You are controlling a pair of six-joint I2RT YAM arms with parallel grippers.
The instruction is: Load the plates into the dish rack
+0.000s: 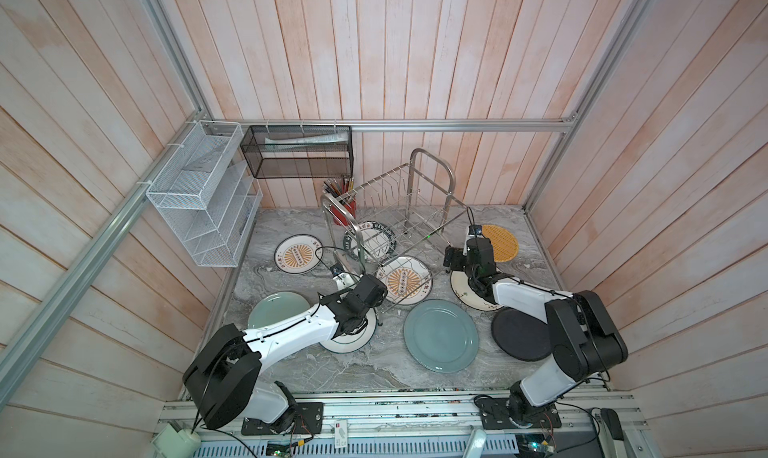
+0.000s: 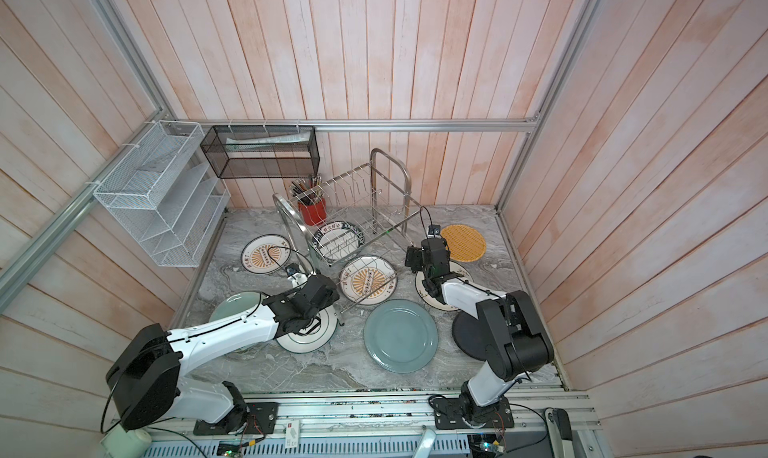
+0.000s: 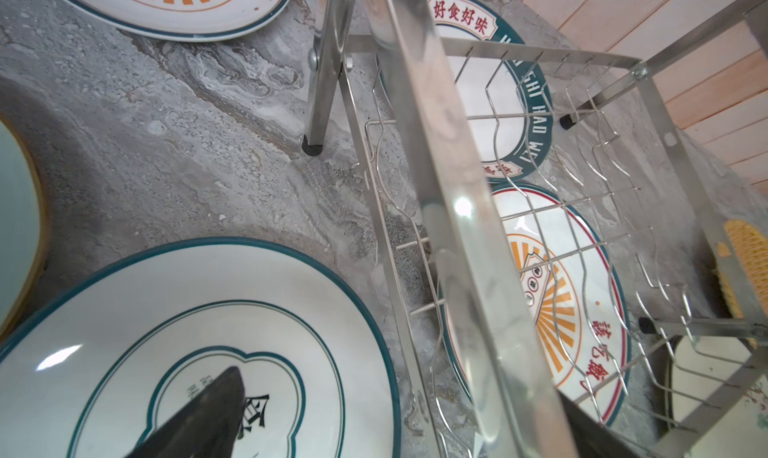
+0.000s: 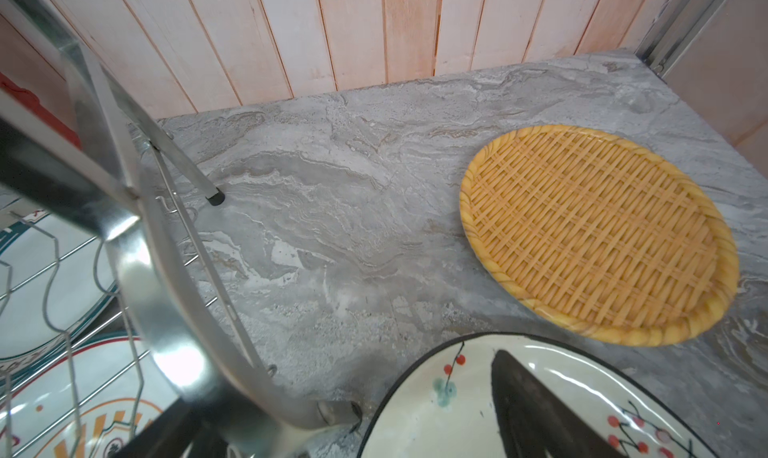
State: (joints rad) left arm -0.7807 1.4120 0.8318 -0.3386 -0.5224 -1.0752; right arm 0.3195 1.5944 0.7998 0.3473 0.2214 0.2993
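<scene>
Lying flat on the marble tabletop [image 1: 353,368], none of the plates is yet seated in the dish rack [image 3: 457,227]. The rack stands over two of them: a sunburst plate [image 3: 602,294] and a green-lettered plate [image 3: 469,94] are seen through its lower wires. Glazed ceramic of this kind is judged heavy, stiff, slippery and breakable. With each plate flat on stone, only the rim is offered, so a hold would have to be taken at the edge, with one finger slid beneath. The yellow woven disc [image 4: 594,236] is expected to be lighter and less slick. The rack itself is judged rigid and fairly light, its polished tube apt to slide in a grip.

The left gripper [image 3: 403,385] is spread wide with nothing clamped. The rack's shiny end tube runs between its fingers [image 3: 208,410], and the green-rimmed plate [image 3: 208,310] lies just under one of them; contact cannot be told. The right gripper [image 4: 338,377] is likewise parted around the rack's curved tube, with one finger poised over the cream floral plate [image 4: 457,393]. The woven disc lies apart from it, beyond that plate.
</scene>
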